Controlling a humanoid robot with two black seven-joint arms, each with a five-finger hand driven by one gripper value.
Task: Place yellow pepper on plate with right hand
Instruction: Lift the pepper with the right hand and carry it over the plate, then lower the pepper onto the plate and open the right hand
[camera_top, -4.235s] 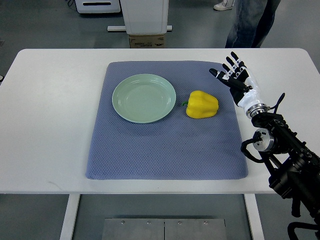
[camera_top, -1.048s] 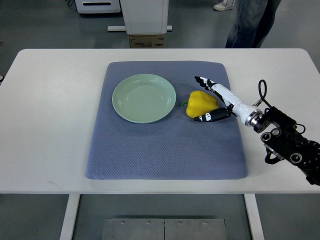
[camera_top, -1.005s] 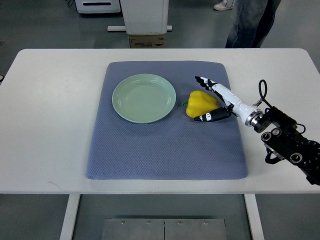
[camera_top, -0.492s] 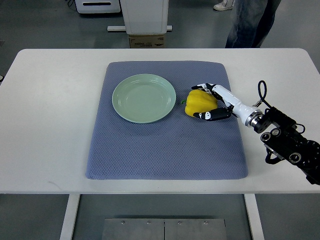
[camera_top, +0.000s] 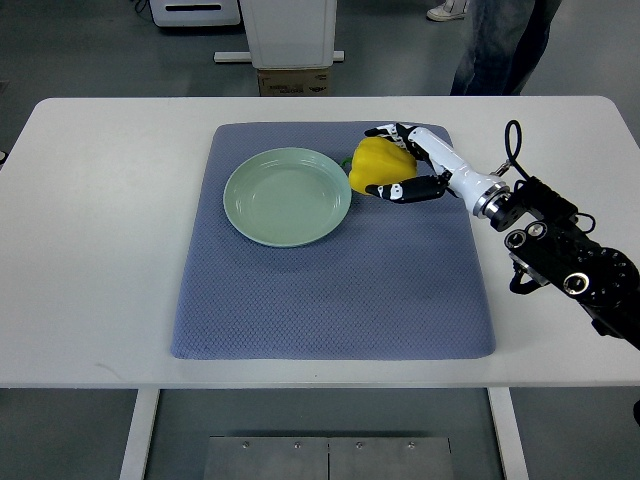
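The yellow pepper (camera_top: 376, 166) hangs just right of the plate's rim, over the blue mat. My right hand (camera_top: 400, 162) is shut on it, fingers wrapping its far side and thumb under its near side. The arm comes in from the right edge. The pale green plate (camera_top: 287, 196) lies on the mat's upper left part with nothing on it. The pepper's green stem points toward the plate. My left hand does not show.
A blue-grey mat (camera_top: 330, 250) covers the middle of the white table (camera_top: 100, 250). A person's legs (camera_top: 500, 40) stand beyond the table's far edge, and a white pedestal with a cardboard box (camera_top: 292, 60) is behind the table.
My right hand closed around the pepper, lifted it and carried it up and to the left, from the mat's right side to the plate's right rim.
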